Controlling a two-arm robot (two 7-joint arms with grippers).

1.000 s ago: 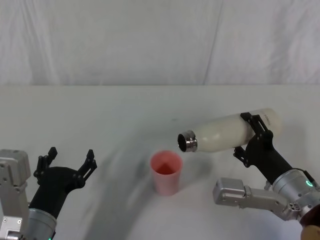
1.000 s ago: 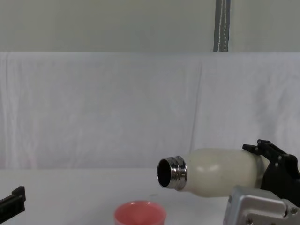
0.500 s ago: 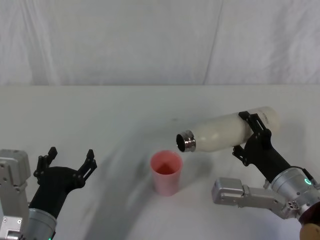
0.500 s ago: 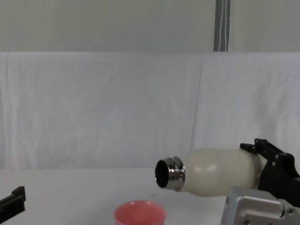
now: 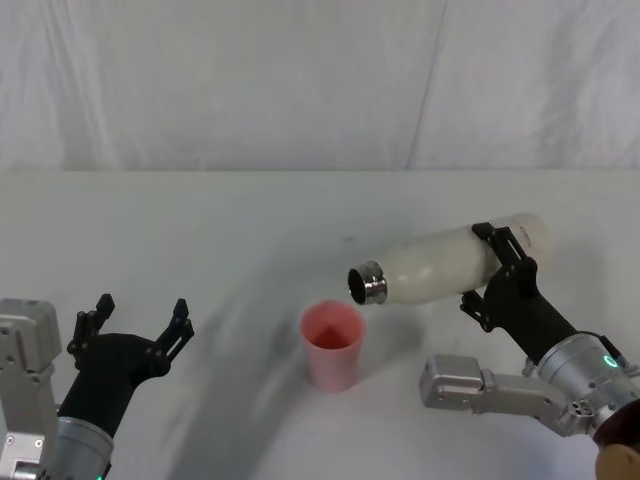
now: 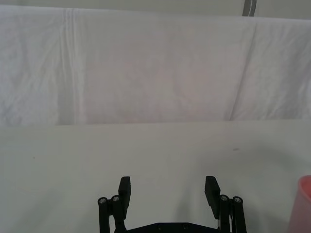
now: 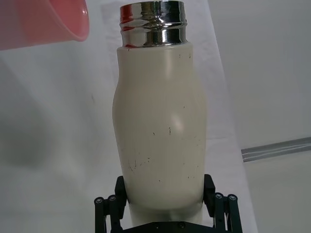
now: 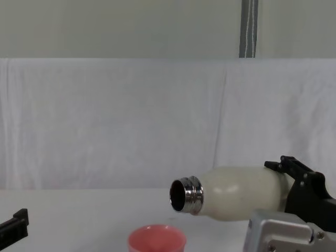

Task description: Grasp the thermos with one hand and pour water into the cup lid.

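Head view: white tabletop [image 5: 200,220] lies bare around the cup lid [image 5: 333,345]. Right gripper [image 5: 497,270], jaws clamping the thermos [image 5: 450,262], tips its neck above the lid's right rim. Left gripper [image 5: 135,322] idles, jaws spread, well left.

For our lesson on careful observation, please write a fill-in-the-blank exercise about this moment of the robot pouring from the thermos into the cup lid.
1. The right gripper is shut on the ____, near its base.
2. The thermos is tipped almost level, its steel neck pointing toward the robot's ____ side.
3. The cup lid, standing upright on the table, is coloured ____.
4. The left gripper is low at the robot's left, its fingers ____ and holding nothing.

Missing words: thermos; left; pink; open
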